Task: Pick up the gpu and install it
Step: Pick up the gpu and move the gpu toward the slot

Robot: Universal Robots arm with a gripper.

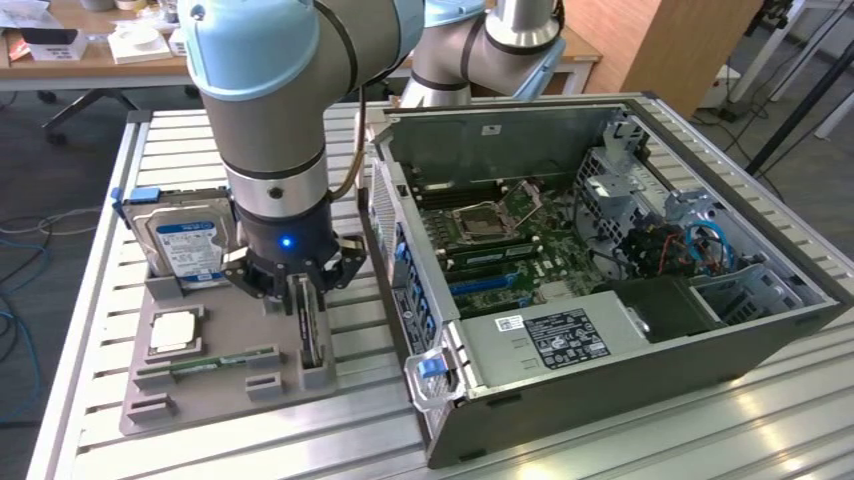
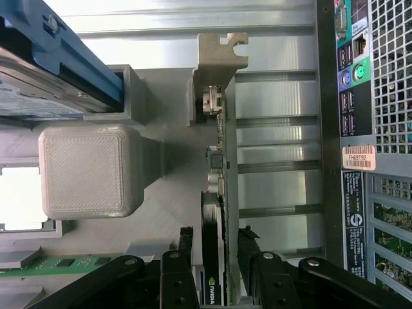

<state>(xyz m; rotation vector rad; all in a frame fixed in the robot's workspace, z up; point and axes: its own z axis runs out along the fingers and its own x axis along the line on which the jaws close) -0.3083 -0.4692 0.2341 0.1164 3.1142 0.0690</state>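
The gpu is standing on its long edge in a slotted holder on the grey tray, near the open pc case. I am judging that this upright pose is offering two flat faces for a clamp from above.

The gripper is hanging directly over the card. Its jaws are standing wide, one on each side w/ a small gap at both, so nothing is being held yet.

In the wrist view the gpu is showing edge-on: a thin green board, a black glossy shroud on one face, and a silver metal bracket w/ a notched tab at the far end. The fingers are looking matte black, w/ round screw heads.

The holder block beside the card is grey w/ fine layered lines, prob. printed plastic. The hard drive is sitting upright in its own slot.

The case is lying w/ its side off, so the motherboard is facing up, approx. for access from above. The table is ribbed aluminium.
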